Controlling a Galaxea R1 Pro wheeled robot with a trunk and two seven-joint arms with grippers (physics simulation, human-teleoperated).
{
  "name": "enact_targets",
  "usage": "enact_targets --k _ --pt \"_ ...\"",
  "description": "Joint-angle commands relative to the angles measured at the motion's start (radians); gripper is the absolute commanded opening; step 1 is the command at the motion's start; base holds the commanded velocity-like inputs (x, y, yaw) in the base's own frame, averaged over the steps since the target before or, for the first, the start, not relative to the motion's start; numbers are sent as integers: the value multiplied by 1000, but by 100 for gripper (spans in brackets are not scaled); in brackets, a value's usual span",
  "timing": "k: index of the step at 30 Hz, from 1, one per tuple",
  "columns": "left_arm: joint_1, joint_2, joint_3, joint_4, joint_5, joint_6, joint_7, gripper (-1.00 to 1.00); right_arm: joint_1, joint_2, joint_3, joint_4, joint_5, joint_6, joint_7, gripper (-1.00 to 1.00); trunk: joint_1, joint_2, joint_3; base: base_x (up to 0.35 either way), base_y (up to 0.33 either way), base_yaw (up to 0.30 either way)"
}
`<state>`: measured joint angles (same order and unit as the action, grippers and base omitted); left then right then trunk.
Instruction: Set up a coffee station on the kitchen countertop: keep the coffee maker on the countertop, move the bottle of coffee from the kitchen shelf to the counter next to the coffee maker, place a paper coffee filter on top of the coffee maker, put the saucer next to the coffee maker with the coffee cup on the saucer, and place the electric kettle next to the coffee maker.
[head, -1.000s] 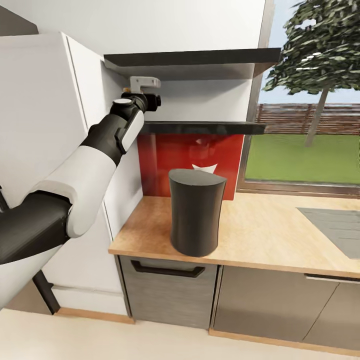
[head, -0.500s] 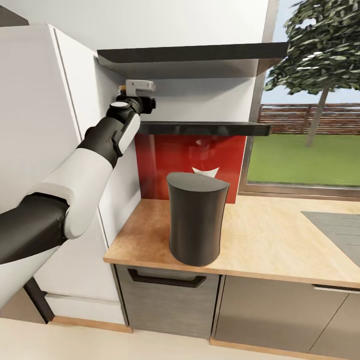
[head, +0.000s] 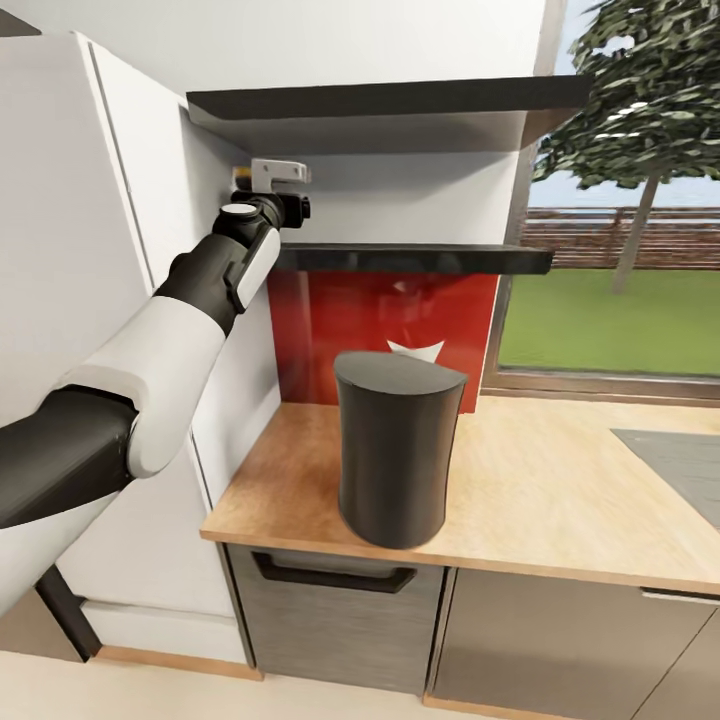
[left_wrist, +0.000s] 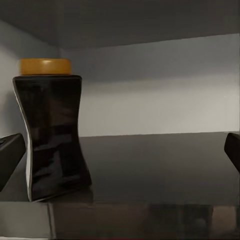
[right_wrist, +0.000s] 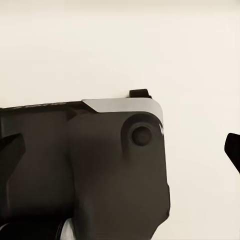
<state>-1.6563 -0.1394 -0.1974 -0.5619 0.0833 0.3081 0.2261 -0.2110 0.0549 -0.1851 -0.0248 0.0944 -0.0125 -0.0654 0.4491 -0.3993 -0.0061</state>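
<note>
Closer to the kitchen countertop (head: 520, 470) than a second ago.
Left gripper (left_wrist: 120, 150) spread apart before upright bottle of coffee (left_wrist: 51, 130), cap up.

In the head view, upper left, the left gripper (head: 243, 183) and the bottle (head: 240, 174) sit behind the wrist; only a sliver of gold cap shows. Left wrist view: fingertips (left_wrist: 10, 155) cut by both side edges. Sink (head: 675, 465) cut by right edge.
</note>
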Motion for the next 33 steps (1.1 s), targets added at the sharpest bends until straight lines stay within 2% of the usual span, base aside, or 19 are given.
enact_targets --k 1,18,33 --pt "0 1 -7 -1 9 5 9 100 0 0 -8 0 10 -1 -4 100 1 -1 -1 270 59 0" --pt "0 3 -6 0 9 5 12 100 -1 0 -9 -1 8 3 -4 100 1 -1 -6 91 7 44" --pt "1 3 -5 1 9 5 12 100 0 0 -10 -1 8 2 -4 100 1 -1 -11 7 0 62"
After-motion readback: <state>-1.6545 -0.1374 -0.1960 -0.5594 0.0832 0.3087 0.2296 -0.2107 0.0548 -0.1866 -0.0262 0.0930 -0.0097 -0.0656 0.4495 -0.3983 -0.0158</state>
